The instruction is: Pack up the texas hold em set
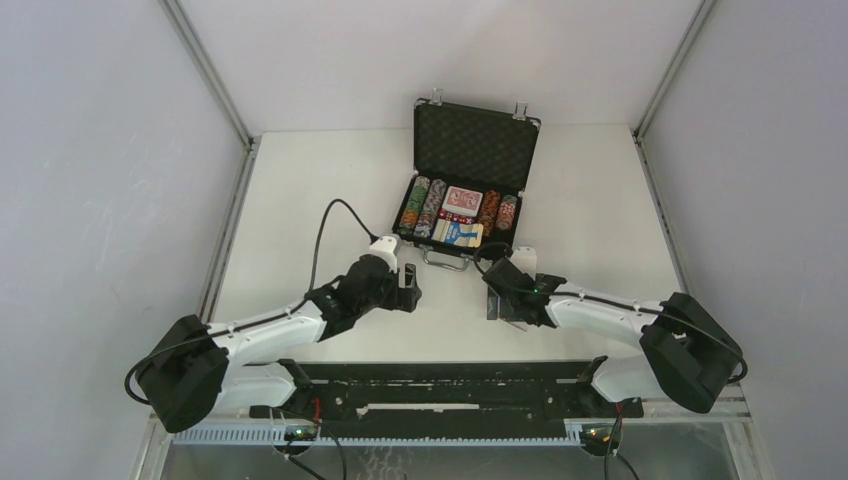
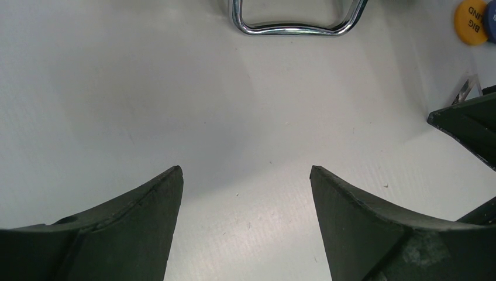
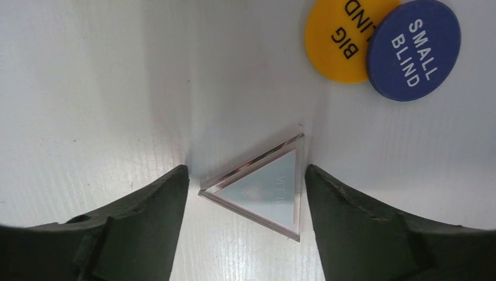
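Note:
The black briefcase [image 1: 476, 148] stands open at the table's far middle, with foam lining. Its base holds rows of multicoloured chips [image 1: 420, 206], red-backed cards [image 1: 463, 199], red dice [image 1: 457, 216] and a blue card box [image 1: 458, 234]. The silver handle [image 2: 295, 27] faces the arms. In the right wrist view a clear triangle piece [image 3: 266, 188] lies flat on the table. My right gripper [image 3: 245, 171] is open and straddles it, with a thin gap on each side. A yellow big-blind button [image 3: 336, 41] and a blue small-blind button [image 3: 412, 50] overlap just beyond. My left gripper [image 2: 245, 170] is open over bare table.
Both grippers sit just in front of the case, left gripper [image 1: 408, 285] and right gripper [image 1: 507, 308] about a hand's width apart. A right finger [image 2: 468, 126] shows at the edge of the left wrist view. Grey walls enclose the white table [image 1: 300, 200].

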`<state>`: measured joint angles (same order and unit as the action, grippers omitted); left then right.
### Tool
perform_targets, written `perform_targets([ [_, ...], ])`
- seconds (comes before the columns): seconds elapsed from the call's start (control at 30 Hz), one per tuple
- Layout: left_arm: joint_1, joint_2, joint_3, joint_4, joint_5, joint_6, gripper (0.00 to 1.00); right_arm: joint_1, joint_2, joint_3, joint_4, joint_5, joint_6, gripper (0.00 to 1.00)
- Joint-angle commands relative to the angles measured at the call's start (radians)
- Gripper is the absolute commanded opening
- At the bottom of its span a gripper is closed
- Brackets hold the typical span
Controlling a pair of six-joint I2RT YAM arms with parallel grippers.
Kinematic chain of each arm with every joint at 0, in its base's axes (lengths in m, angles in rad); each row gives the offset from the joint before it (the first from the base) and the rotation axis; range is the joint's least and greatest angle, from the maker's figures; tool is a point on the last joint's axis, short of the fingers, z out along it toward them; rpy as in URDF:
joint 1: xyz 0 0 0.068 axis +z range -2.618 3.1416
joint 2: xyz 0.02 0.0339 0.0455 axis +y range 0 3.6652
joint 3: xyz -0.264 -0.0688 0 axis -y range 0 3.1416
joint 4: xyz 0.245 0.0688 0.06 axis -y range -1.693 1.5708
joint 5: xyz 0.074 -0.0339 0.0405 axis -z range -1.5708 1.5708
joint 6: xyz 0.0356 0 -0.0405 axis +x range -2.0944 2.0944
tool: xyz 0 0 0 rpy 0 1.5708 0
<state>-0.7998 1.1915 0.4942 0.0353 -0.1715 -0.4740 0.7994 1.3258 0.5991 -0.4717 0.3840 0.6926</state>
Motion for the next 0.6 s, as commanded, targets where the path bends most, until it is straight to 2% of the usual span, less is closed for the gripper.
perform_targets([
  [0.0,-0.003,-0.001,0.061,0.03,0.008,-0.016,0.84,0.012,-0.016,0.014,-0.014,-0.025,0.016,0.85],
  [0.4,-0.003,0.0,0.061,0.031,0.012,-0.017,0.84,0.048,-0.019,0.015,-0.049,-0.013,0.033,0.83],
  [0.57,-0.003,-0.006,0.06,0.03,0.011,-0.017,0.84,0.05,0.002,0.01,-0.034,-0.012,0.042,0.75],
])
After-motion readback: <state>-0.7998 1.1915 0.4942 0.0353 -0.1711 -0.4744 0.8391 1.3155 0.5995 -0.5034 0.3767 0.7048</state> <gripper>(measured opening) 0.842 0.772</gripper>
